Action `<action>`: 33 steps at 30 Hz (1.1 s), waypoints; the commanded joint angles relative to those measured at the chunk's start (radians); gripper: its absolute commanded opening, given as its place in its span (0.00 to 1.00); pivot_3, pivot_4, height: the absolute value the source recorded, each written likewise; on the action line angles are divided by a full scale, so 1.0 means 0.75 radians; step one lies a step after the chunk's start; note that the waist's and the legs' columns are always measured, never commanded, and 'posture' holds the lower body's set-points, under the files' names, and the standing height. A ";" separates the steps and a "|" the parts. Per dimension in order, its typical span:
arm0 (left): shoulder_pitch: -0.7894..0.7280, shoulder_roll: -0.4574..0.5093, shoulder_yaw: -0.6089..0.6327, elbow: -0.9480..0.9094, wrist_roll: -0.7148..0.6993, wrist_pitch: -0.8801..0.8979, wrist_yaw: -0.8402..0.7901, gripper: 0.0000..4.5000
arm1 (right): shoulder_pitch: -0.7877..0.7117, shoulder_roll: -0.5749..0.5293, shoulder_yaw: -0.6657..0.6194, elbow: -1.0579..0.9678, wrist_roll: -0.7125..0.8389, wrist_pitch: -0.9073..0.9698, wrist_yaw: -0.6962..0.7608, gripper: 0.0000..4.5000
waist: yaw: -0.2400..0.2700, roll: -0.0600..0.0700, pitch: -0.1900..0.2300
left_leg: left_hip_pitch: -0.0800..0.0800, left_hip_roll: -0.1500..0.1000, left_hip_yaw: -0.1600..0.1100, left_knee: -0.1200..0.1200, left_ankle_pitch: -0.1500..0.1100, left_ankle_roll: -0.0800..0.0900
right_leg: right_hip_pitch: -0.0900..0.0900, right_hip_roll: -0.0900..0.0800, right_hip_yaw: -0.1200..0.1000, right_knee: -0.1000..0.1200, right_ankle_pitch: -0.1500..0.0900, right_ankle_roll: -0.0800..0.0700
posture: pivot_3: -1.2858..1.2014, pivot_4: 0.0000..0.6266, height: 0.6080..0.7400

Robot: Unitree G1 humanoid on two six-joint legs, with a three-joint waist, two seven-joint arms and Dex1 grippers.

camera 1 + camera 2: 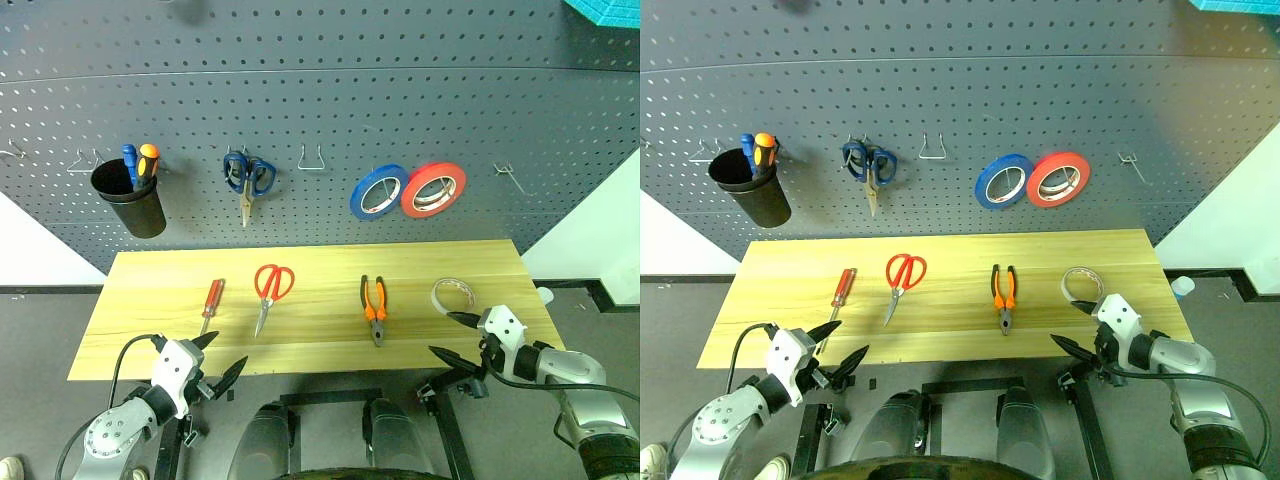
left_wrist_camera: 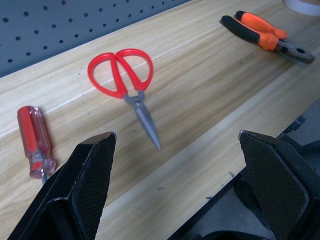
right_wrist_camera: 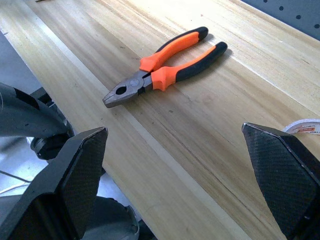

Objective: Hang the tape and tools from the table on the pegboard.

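Note:
On the light wooden table (image 1: 320,255) lie, from left to right, a red-handled screwdriver (image 1: 212,299), red-handled scissors (image 1: 270,290), orange-and-black pliers (image 1: 374,305) and a whitish ring of tape (image 1: 453,296). Behind them rises the dark grey pegboard (image 1: 320,90) with metal hooks. My left gripper (image 1: 222,358) hangs open at the table's near left edge, just in front of the screwdriver. At the near right edge my right gripper (image 1: 454,338) is open too, close beside the tape. Neither holds anything. The left wrist view looks at the scissors (image 2: 125,80) and the screwdriver (image 2: 34,140); the right wrist view looks at the pliers (image 3: 165,67).
On the pegboard hang a black cup (image 1: 130,198) with blue and orange handles, blue-handled scissors (image 1: 248,178), a blue roll (image 1: 378,192) and a red roll (image 1: 433,189). Empty hooks (image 1: 312,160) sit between them and at both ends. A dark frame stands below the table's near edge.

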 commanded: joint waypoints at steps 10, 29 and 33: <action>-0.051 0.033 -0.010 -0.090 -0.046 0.065 -0.047 0.91 | -0.026 -0.012 0.004 -0.023 -0.033 0.017 -0.051 1.00 | 0.001 0.000 0.000 | 0.001 0.000 0.000 0.000 0.000 0.000 | 0.001 0.000 0.000 0.000 0.000 0.000 | 0.53 0.22 0.92; -0.703 0.024 -0.416 0.218 0.005 0.149 -0.428 0.91 | -0.519 0.033 0.179 0.564 -0.381 0.118 -0.396 1.00 | -0.040 0.000 0.000 | 0.017 0.000 0.000 -0.002 0.000 0.000 | 0.017 0.001 0.001 -0.001 0.003 -0.005 | 0.51 0.22 0.92; -0.786 -0.008 -0.453 0.289 0.031 0.125 -0.444 0.91 | -0.613 0.060 0.238 0.656 -0.425 0.130 -0.366 1.00 | -0.041 0.001 0.000 | 0.018 0.000 0.000 -0.002 0.000 0.000 | 0.017 0.001 0.001 0.000 0.003 -0.005 | 0.51 0.22 0.92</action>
